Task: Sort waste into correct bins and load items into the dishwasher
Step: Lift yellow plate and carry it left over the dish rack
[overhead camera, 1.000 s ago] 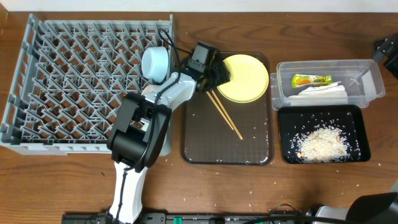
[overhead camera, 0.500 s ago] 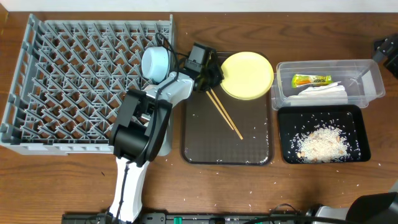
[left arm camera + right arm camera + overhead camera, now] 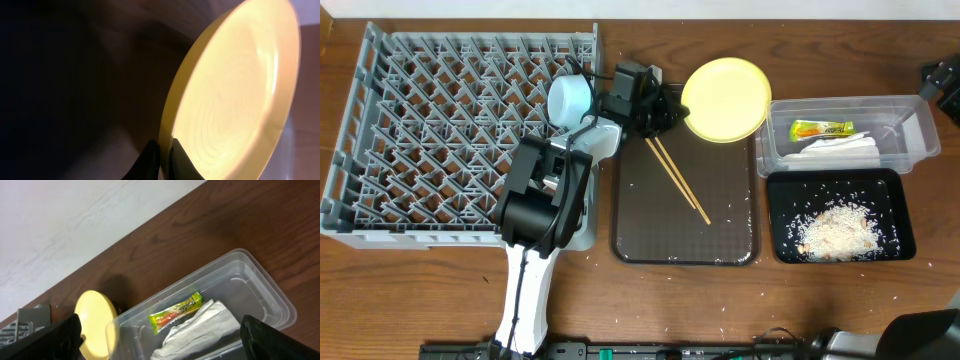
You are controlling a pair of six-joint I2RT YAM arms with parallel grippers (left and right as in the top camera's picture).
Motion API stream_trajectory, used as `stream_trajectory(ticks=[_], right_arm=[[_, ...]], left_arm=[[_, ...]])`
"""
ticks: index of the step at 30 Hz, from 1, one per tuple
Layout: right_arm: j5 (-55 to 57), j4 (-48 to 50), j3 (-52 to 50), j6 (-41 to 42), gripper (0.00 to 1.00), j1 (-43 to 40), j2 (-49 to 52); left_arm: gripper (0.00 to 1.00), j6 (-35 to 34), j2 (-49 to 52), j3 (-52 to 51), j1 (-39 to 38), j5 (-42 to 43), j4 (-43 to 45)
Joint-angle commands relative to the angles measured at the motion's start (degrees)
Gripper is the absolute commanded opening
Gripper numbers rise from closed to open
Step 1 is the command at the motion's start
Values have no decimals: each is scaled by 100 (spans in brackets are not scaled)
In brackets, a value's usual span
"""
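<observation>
Left gripper [image 3: 164,146] just pinched shut on the yellow plate [image 3: 235,90] rim, and we've tipped it up off the brown tray [image 3: 685,225], chopsticks [image 3: 678,180] left lying there. Grey dish rack [image 3: 460,120] next, we reckon.

Overhead top-down; plate [image 3: 724,85] in all views

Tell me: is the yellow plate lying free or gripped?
Gripped. The left gripper is shut on the plate; the wrist view shows it pinching the rim.
</observation>
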Motion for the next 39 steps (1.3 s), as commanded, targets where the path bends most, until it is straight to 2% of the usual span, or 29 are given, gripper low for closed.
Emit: stream_trajectory(ticks=[1,11,14,17,22,27,31,39], right_arm=[[-37,11,118,33,99,-35,-109],[-37,11,118,33,99,-35,-109],[-37,11,118,33,99,-35,-109],[-37,11,118,33,99,-35,-109],[-37,11,118,33,99,-35,-109],[-37,11,118,33,99,-35,-109],[-37,11,118,33,99,-35,-109],[-37,11,118,33,99,-35,-109]], left_arm=[[8,59,-356,0,24,721,55],[7,98,-1624,0,201,750,44],[7,317,-2006,0,407,748,-105],[8,605,-2258,0,669,743,-435],[7,715,-2306,0,1119,723,-1158],[7,1016,-2564,0,1838,699,-1375],[7,1526,-3021,0,2371,122,-1963],[7,2789,-3818,0,3322,-2109,-3458]])
